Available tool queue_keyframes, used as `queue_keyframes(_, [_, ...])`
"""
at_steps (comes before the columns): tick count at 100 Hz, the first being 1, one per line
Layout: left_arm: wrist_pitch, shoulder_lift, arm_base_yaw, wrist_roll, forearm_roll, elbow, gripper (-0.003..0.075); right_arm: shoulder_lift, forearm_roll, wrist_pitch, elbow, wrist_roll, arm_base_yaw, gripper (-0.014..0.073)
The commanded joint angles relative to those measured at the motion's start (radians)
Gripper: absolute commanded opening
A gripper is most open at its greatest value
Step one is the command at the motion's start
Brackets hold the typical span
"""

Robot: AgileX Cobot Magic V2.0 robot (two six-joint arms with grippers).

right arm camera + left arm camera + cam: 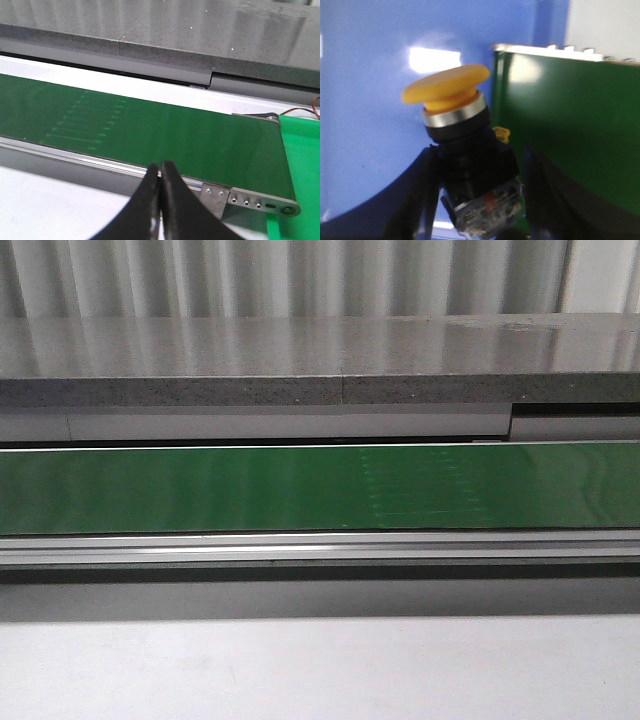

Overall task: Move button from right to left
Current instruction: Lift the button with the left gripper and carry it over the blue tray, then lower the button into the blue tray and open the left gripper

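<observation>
The button [447, 87] shows only in the left wrist view: yellow mushroom cap, silver ring, black collar, clear contact block toward the camera. It hangs tilted between the dark fingers of my left gripper [480, 150], which is shut on its black body, over a blue surface [370, 100] beside the end of the green belt [570, 125]. My right gripper [161, 167] is shut with nothing in it, above the near rail of the belt [175, 130]. The front view shows neither gripper.
The green conveyor belt [300, 485] runs across the scene behind a metal rail [300, 548], with a grey stone ledge [300, 360] beyond it. A white tabletop [300, 670] lies in front. A green mat [300, 165] sits past the belt's right end. A small yellow piece [501, 134] peeks from behind the button.
</observation>
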Motion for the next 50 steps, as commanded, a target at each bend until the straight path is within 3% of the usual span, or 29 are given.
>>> queue_keyframes(1, [-0.049, -0.028, 0.055, 0.004, 0.023, -0.003, 0.0007, 0.010, 0.003, -0.073, -0.025, -0.007, 0.002, -0.0067])
queue_keyframes(21, [-0.105, 0.033, 0.138, 0.004, 0.030, 0.003, 0.0007, 0.010, 0.003, -0.073, -0.025, -0.007, 0.002, -0.0067])
queue_keyframes(50, [-0.143, 0.153, 0.146, 0.009, 0.028, 0.003, 0.0013, 0.010, 0.003, -0.073, -0.025, -0.007, 0.002, -0.0067])
